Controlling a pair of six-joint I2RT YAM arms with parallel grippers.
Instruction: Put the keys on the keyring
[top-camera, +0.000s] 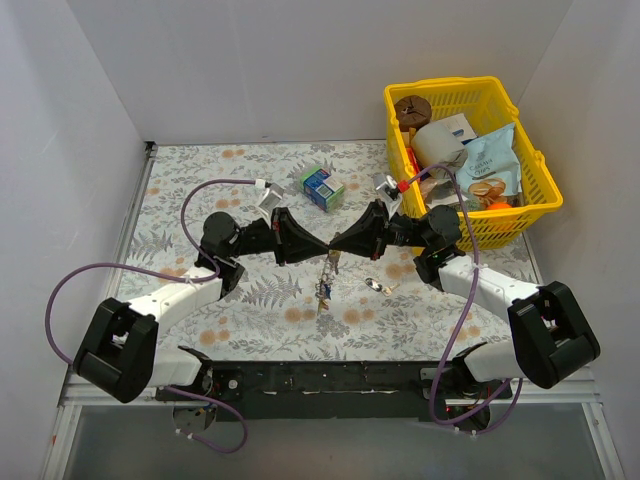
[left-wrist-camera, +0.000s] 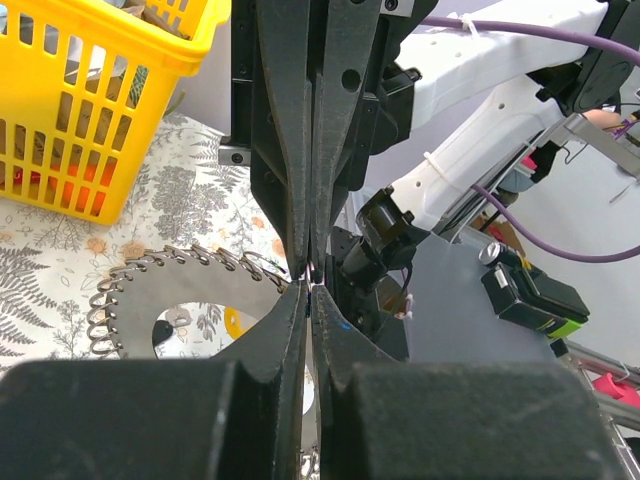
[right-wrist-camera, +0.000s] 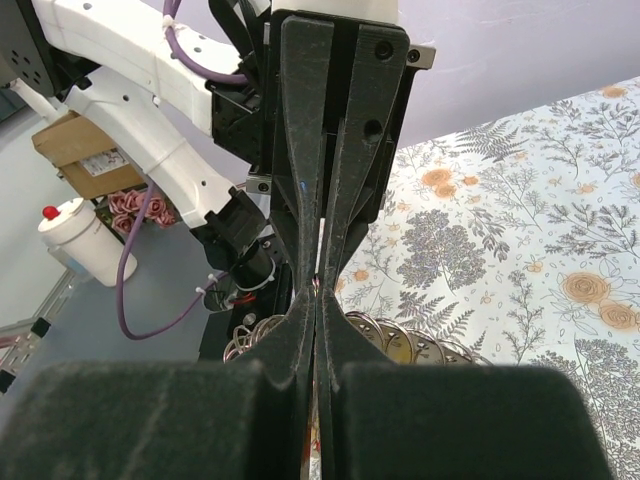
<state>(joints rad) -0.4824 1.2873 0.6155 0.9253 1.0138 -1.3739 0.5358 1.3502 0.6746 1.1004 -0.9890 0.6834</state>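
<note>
Bases of the two arms are seen at the near edge of the flower-printed table (top-camera: 200, 180), and both arms are bent inward so that the grippers meet tip to tip over the middle of the cloth. Just in front of that meeting point, a cluster of keys (top-camera: 324, 288) is seen hanging down toward the table. One loose key (top-camera: 376, 286) lies on the cloth to its right, apart from the cluster.

The left gripper (left-wrist-camera: 310, 290) is shown with its fingers pressed together. The rim of the keyring (left-wrist-camera: 170, 285) is pinched at their tips, and the grey, ridged band extends away to one side with its round hole in view. The right gripper (right-wrist-camera: 318, 290) is likewise closed tight, and the keyring's coils (right-wrist-camera: 400, 342) are seen on either side of its tips, so the ring is held between the two grippers, clear of the table. What exactly lies inside each pinch is too small to be made out.

Beyond the grippers, a blue-green carton (top-camera: 322, 186) stands on the cloth. At the far right corner a yellow basket (top-camera: 440, 88) filled with packets is seen.
</note>
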